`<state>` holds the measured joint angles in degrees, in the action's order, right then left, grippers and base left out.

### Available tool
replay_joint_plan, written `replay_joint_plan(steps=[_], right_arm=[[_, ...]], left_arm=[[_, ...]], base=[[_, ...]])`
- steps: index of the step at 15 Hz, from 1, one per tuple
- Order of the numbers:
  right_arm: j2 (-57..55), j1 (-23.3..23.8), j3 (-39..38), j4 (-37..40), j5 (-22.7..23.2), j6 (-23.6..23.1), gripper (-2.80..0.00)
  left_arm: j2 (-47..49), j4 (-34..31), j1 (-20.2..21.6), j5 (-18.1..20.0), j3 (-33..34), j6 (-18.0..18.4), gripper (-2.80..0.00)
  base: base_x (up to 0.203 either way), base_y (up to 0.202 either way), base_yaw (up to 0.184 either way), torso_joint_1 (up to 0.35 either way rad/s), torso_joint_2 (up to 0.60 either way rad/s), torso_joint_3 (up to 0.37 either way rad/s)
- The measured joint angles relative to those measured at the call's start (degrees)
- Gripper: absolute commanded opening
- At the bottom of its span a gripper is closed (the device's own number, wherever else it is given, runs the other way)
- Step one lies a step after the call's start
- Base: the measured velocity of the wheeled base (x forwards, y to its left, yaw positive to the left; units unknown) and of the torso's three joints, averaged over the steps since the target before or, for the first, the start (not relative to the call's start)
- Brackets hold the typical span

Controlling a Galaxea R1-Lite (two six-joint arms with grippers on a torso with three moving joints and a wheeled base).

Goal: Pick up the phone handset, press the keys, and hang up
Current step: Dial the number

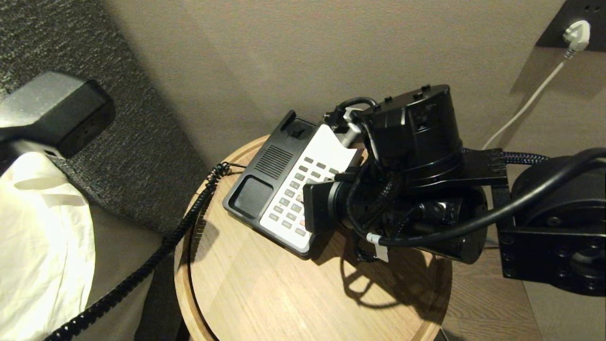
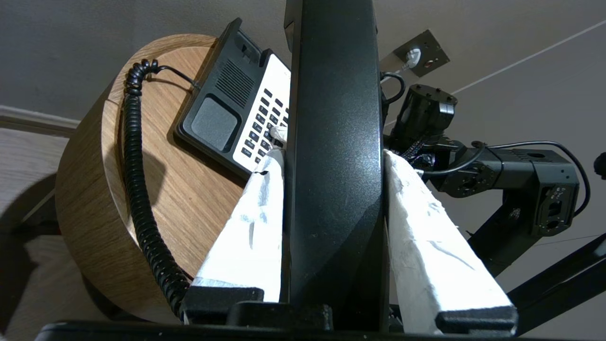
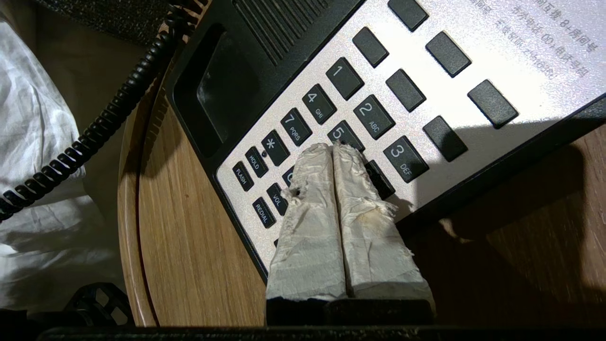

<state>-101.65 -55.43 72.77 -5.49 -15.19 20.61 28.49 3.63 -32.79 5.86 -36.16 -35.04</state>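
Note:
The phone handset [image 2: 334,118], long and matte black, stands between the white-wrapped fingers [image 2: 251,227] of my left gripper [image 2: 334,158], which is shut on it. One blocky end of the handset [image 1: 57,111] shows at the far left of the head view, raised off the base. Its coiled cord [image 1: 189,213] runs down to the black-and-white phone base [image 1: 265,166] on the table. My right gripper [image 3: 331,148] is shut, its tips together over the keys [image 3: 345,78], at the lower edge of the 5 key and covering the key below. The handset cradle [image 1: 248,196] is bare.
The phone sits at the back of a round wooden side table [image 1: 265,293]. White bedding [image 1: 38,246] and a dark fabric headboard [image 1: 142,142] lie to the left. A white plug [image 1: 577,35] sits in a wall socket at the far right. My right arm [image 1: 416,142] hangs over the phone's right half.

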Motion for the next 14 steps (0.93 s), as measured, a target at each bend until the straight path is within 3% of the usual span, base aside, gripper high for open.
replay_joint_plan(steps=[14], right_arm=[[-0.21, 1.11, 0.01, -0.21, 0.00, -0.09, -2.80]], left_arm=[[-0.13, 0.02, 0.00, 0.00, -0.04, 0.01, -2.80]], base=[[0.000, 0.000, 0.000, 0.000, 0.00, 0.000]])
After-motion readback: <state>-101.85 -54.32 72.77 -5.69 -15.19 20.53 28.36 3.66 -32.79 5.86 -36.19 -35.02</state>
